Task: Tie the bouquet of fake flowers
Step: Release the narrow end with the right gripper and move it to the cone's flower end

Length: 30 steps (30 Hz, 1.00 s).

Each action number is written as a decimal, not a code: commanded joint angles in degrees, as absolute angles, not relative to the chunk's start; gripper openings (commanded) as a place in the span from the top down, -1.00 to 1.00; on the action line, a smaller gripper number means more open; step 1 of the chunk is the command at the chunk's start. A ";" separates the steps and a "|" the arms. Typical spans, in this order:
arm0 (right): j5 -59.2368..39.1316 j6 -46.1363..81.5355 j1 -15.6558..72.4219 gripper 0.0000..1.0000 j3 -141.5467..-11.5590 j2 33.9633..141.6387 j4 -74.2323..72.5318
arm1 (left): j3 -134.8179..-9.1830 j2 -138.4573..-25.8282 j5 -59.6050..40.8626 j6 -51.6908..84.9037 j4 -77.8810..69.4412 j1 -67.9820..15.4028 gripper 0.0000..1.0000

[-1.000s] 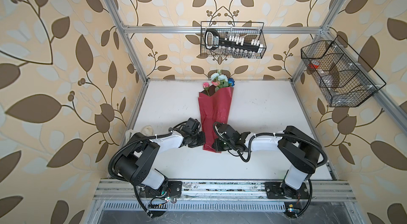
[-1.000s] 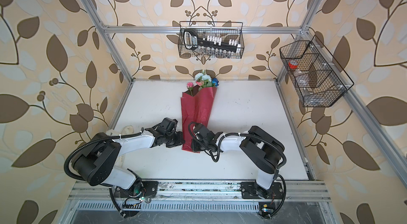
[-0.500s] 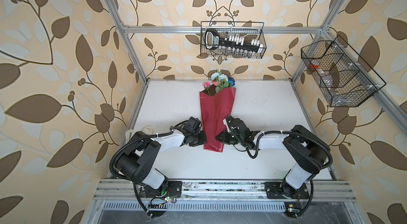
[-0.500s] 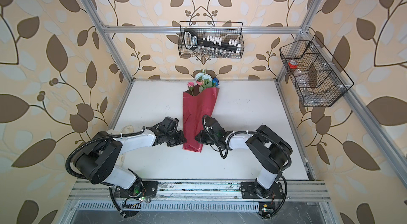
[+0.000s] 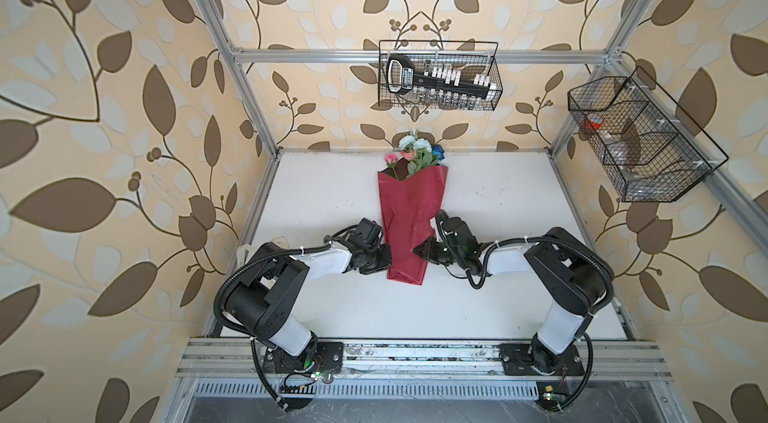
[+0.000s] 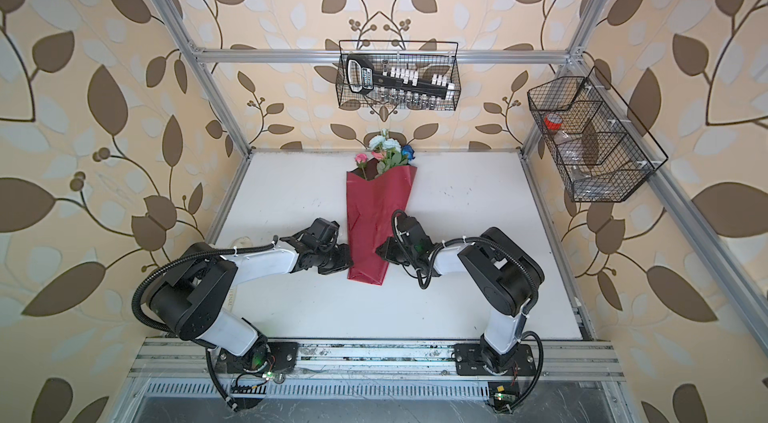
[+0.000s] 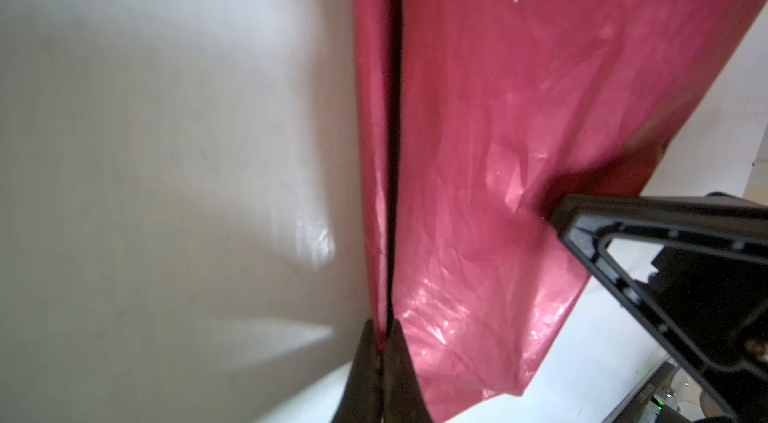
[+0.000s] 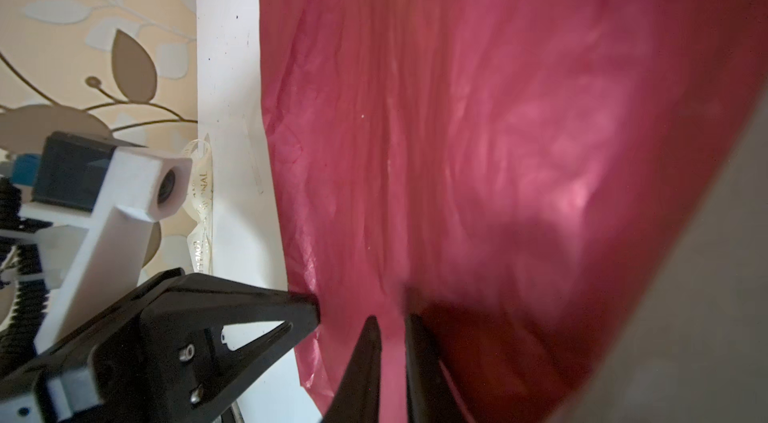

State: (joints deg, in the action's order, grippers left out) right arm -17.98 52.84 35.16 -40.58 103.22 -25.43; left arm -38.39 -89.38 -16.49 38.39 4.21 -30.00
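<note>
Both top views:
- Show the red wrapping sheet [image 5: 409, 213] [image 6: 376, 213] lying lengthwise on the white desk [image 5: 324, 200], narrowing toward the robot.
- Show the bouquet of fake flowers [image 5: 415, 152] [image 6: 386, 152] inside the sheet, with pink, pale-blue and dark-blue blooms and green leaves poking out of its far, wide end. Give no sight of the stems under the red film.
- Place the left end effector [image 5: 388, 261] [image 6: 351, 263] at the sheet's left edge near the narrow end, and the right end effector [image 5: 419, 250] [image 6: 378, 252] at the sheet's right edge, across from it.
- Show a cream ribbon [image 5: 280, 240] well to the left of the sheet, by the desk's edge.

Left wrist view:
- Shows the left end effector [image 7: 384, 333] clamped on a folded edge of the sheet [image 7: 498, 109], tips pressed together over the film.
- Shows a black finger [image 7: 602, 242] of the right end effector touching the sheet's opposite edge.

Right wrist view:
- Shows the right end effector [image 8: 390, 333] with jaws part open and a part of the sheet [image 8: 457, 109] beyond their tips, so does not read as a pinch on the sheet.
- Shows that part of the sheet raised and blurred close to the lens.
- Shows the closed tip of the left end effector [image 8: 311, 308] touching the sheet's edge, and the ribbon [image 8: 201, 209] beyond that edge on the desk.
</note>
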 commanded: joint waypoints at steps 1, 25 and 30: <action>-20.10 51.07 33.81 0.69 -41.06 105.42 -27.72 | -36.12 -93.14 -11.96 38.58 12.95 -30.22 1.00; -24.54 50.88 18.11 0.71 -56.83 119.80 -28.66 | -36.74 -94.36 -12.34 37.88 14.08 -30.17 1.00; -24.40 51.71 15.61 0.72 -61.12 122.97 -28.33 | -36.48 -94.28 -12.47 37.78 14.29 -30.17 1.00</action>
